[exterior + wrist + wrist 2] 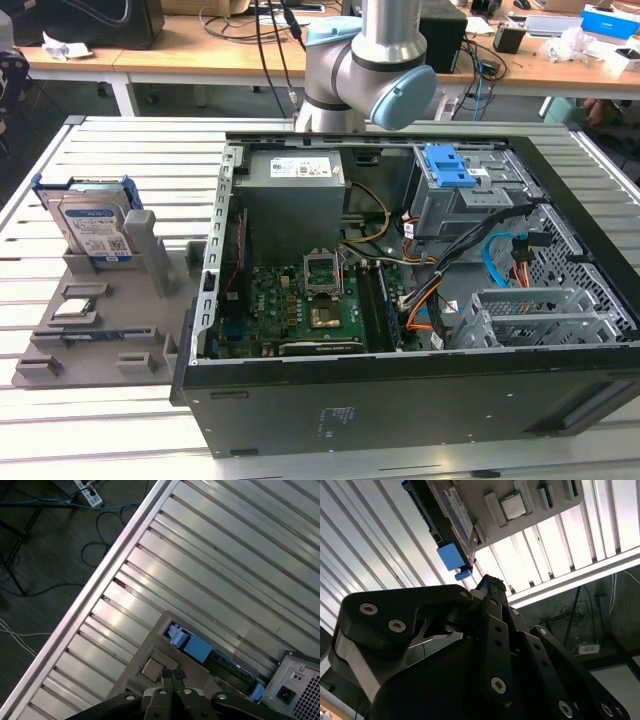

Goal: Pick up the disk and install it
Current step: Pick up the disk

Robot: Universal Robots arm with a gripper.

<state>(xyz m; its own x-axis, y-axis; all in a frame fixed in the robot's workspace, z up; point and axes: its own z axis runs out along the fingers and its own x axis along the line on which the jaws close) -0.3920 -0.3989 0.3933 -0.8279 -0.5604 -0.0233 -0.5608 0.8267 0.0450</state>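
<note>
**A:** Where was the disk?

**B:** The disk (88, 222) stood on edge in a grey holder (148, 250) on the slatted desk (110, 150). That was at the exterior view's left, outside the open computer case (400, 400). Its blue bracket ran around it and its label faced the camera. A small square chip (78, 308) lay on the same holder, nearer the camera.

**A:** And your fingers?

**B:** My fingers (173, 674) were pressed together with nothing between them. They touched neither the disk nor the holder.

**A:** How did the disk look from your wrist?

**B:** In the first wrist view its blue bracket showed just past my fingertips, over the desk's slats. In the second wrist view I saw it edge-on beyond the tips, with the chip beside it.

**A:** And the arm?

**B:** My arm (365, 60) rose behind the case, at its far side in the exterior view.
</note>
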